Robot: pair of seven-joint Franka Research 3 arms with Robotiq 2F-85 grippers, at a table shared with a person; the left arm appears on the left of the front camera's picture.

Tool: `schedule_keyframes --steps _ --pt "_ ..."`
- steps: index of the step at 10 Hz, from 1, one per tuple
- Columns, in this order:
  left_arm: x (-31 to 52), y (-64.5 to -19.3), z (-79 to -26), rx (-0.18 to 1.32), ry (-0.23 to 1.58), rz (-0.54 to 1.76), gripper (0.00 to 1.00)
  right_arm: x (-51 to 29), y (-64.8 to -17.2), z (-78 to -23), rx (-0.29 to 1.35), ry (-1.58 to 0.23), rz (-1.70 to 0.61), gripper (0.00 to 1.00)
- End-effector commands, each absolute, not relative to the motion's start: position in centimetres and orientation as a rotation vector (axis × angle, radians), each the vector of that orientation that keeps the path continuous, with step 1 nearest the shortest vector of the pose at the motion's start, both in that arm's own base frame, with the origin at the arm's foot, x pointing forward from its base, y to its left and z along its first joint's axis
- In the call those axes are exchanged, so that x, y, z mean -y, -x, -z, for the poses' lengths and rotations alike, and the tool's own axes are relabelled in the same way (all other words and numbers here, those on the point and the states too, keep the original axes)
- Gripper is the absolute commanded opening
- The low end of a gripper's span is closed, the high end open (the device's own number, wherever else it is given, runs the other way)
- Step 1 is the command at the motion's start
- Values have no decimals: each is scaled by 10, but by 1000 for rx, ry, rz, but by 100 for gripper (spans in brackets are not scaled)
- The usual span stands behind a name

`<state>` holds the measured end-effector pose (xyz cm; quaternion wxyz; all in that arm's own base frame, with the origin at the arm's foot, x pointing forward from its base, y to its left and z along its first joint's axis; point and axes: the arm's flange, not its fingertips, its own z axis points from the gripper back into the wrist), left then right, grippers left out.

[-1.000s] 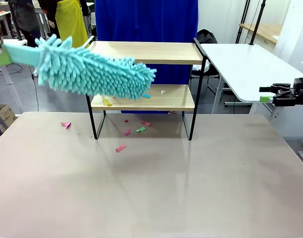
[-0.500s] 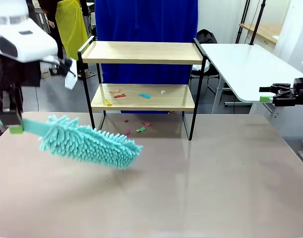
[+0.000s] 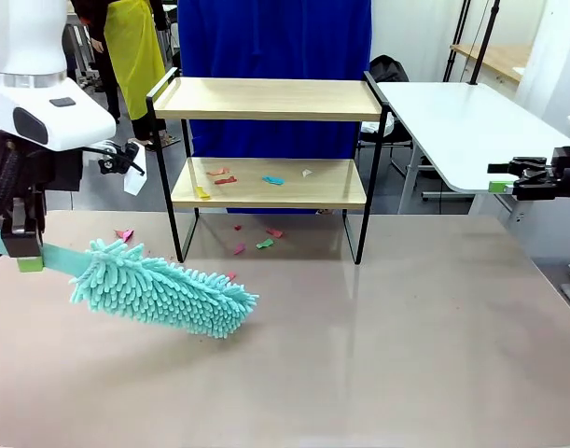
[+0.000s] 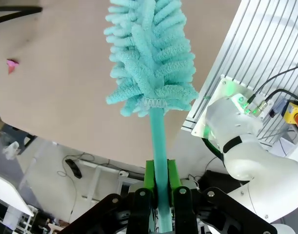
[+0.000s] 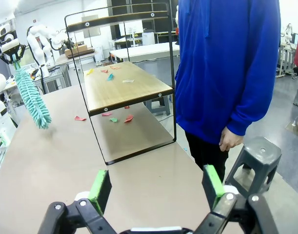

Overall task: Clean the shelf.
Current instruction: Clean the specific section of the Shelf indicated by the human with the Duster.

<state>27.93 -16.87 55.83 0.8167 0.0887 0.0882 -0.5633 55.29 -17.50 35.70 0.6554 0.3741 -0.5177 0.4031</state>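
The shelf (image 3: 266,98) stands far-centre on the desk (image 3: 406,336); coloured scraps (image 3: 272,179) lie on its lower board; the teal duster (image 3: 163,297), clamped by its handle in the left pincer (image 3: 25,250), has dropped from shelf height to the near-left desk, so sweeping looks unfinished; right pincer (image 3: 497,177) wide, idle, far right; no legible writing.

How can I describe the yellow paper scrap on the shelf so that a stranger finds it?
Find the two-tier wooden shelf with a black frame. On its lower board lie several paper scraps. The yellow scrap lies near the robot-side left corner, the only yellow one among red, blue and white.
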Motion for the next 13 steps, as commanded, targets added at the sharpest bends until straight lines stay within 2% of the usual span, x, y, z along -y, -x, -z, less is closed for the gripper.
schedule_keyframes --steps 1,13 --pt "167 -276 -564 -185 -190 1200 13 172 -550 -360 1177 -839 -917 100" --pt "167 -276 -564 -185 -190 1200 13 172 -550 -360 1177 -839 -917 100"
